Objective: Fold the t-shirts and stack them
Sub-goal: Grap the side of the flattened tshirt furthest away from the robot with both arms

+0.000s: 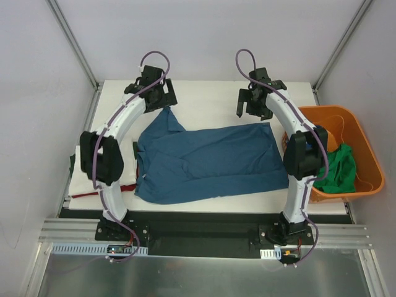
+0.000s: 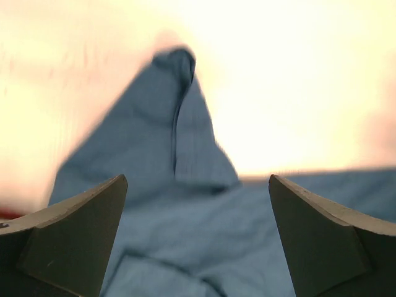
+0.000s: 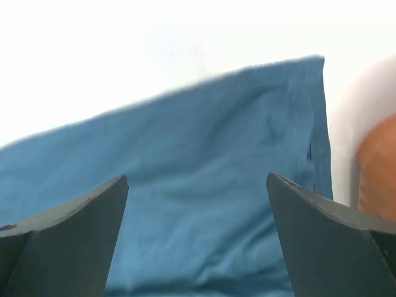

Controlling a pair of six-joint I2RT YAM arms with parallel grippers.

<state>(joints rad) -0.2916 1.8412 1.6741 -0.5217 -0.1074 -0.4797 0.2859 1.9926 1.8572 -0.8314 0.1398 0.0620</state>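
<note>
A blue t-shirt point(image 1: 207, 162) lies spread and partly folded on the white table, one sleeve pointing to the far left. It also shows in the left wrist view point(image 2: 185, 204) and the right wrist view point(image 3: 198, 179). My left gripper point(image 1: 162, 102) hangs open and empty over that sleeve. My right gripper point(image 1: 250, 110) hangs open and empty over the shirt's far right corner. A green t-shirt point(image 1: 337, 168) lies crumpled in the orange basket point(image 1: 346, 117). A red t-shirt point(image 1: 99, 192) edge shows at the table's left front, under a white layer.
The orange basket stands at the table's right edge, next to the right arm. Grey walls enclose the table on the left, right and back. A metal rail runs along the near edge.
</note>
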